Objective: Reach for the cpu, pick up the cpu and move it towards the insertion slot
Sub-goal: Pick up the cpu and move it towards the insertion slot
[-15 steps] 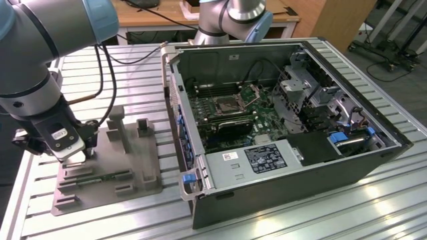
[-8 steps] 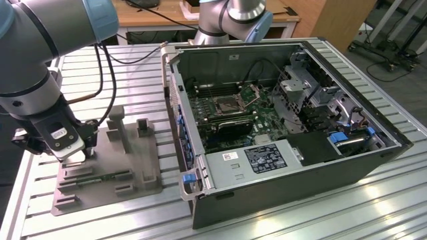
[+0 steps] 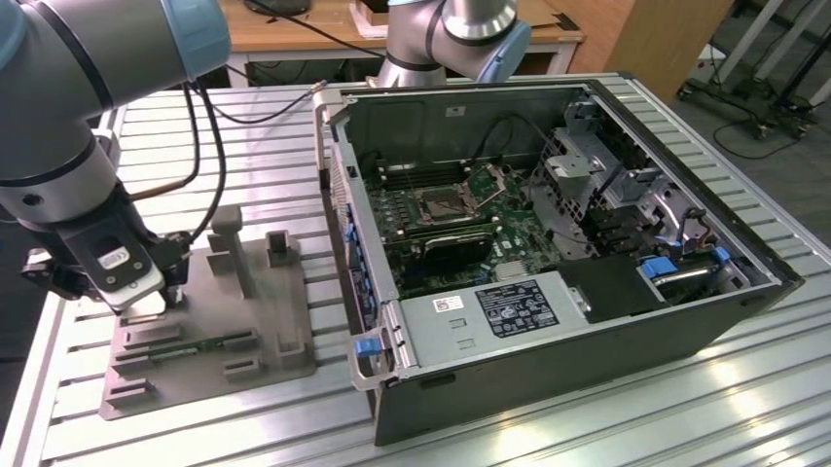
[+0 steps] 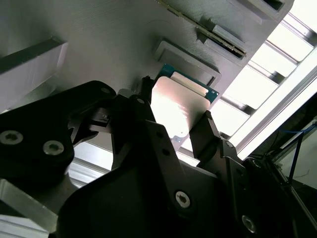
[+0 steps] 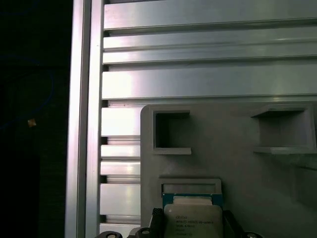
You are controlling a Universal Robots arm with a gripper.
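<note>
On the slatted aluminium table [image 3: 624,428] an open black desktop computer case [image 3: 546,384] lies on its side, towards the exterior view's right. Well apart from it, at that view's left, the grey and blue robot arm [image 3: 53,117] reaches down over a flat grey plastic tray [image 3: 260,360] with raised blocks. Inside the case sits the green motherboard [image 3: 389,219]; its insertion slot [image 3: 443,203], a square metal-framed socket with a dark centre, lies uncovered. The black gripper [image 3: 140,304] is low over the tray's far left corner. In the second wrist view its two fingers [image 4: 205,130] press against opposite edges of the cpu [image 4: 173,106], a small square chip with a silvery top plate and green rim, just beside the tray's square raised frame [image 5: 190,182].
</note>
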